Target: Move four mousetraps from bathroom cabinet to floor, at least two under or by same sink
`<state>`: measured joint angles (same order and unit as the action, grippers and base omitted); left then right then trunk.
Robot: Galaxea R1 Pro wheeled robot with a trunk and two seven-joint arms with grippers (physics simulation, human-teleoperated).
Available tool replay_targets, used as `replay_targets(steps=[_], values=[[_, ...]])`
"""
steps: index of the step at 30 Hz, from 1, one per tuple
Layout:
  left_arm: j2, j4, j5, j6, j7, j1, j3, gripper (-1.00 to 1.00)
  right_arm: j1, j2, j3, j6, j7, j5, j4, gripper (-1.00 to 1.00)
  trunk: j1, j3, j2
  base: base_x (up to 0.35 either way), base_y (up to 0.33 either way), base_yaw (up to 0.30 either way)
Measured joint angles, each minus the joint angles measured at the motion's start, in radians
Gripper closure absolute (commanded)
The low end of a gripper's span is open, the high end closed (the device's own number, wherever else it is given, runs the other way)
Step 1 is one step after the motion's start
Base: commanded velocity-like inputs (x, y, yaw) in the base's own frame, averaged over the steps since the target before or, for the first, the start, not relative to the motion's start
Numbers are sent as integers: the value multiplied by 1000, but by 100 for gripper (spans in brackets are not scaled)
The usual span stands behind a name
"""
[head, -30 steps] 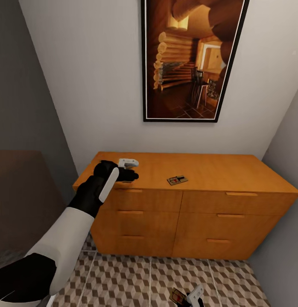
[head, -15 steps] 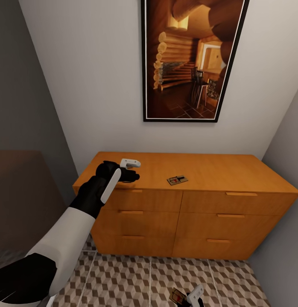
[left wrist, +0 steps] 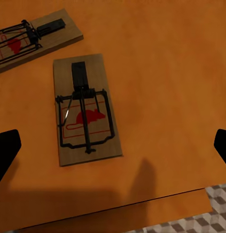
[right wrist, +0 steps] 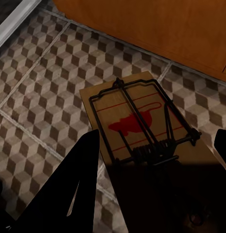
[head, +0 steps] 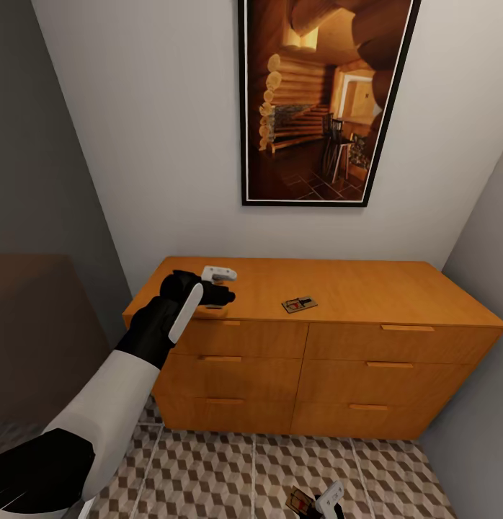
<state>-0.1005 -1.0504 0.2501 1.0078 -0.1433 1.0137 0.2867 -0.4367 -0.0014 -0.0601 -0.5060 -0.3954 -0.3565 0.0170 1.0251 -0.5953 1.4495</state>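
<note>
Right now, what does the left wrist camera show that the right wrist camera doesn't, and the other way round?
Left wrist view: one mousetrap and a second mousetrap lying flat on top of the cabinet, near its front edge. Right wrist view: a third mousetrap gripped between the fingers of the right gripper, over the bathroom floor. Both views: orange cabinet wood and cube-patterned floor tiles.

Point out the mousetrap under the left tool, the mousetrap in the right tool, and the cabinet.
Near mousetrap (left wrist: 86,116), left wrist view, red mouse print.
Held mousetrap (right wrist: 137,121), right wrist view, board centre.
Cabinet (head: 381,288), head view, top surface.
</note>
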Motion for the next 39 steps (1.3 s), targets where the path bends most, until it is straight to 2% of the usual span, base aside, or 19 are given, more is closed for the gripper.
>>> replay_targets(steps=[8, 18, 39], values=[[3, -6, 1, 0, 0, 0, -19, -100, 0, 0, 0, 0, 0, 0, 0, 100, 0, 0, 0, 0, 0, 0], [5, -9, 0, -1, 0, 0, -65, -100, 0, 0, 0, 0, 0, 0, 0, 100, 0, 0, 0, 0, 0, 0], [4, -2, -1, -2, 0, 0, -73, -100, 0, 1, 1, 0, -1, 0, 0, 100, 0, -4, 0, 0, 0, 0]])
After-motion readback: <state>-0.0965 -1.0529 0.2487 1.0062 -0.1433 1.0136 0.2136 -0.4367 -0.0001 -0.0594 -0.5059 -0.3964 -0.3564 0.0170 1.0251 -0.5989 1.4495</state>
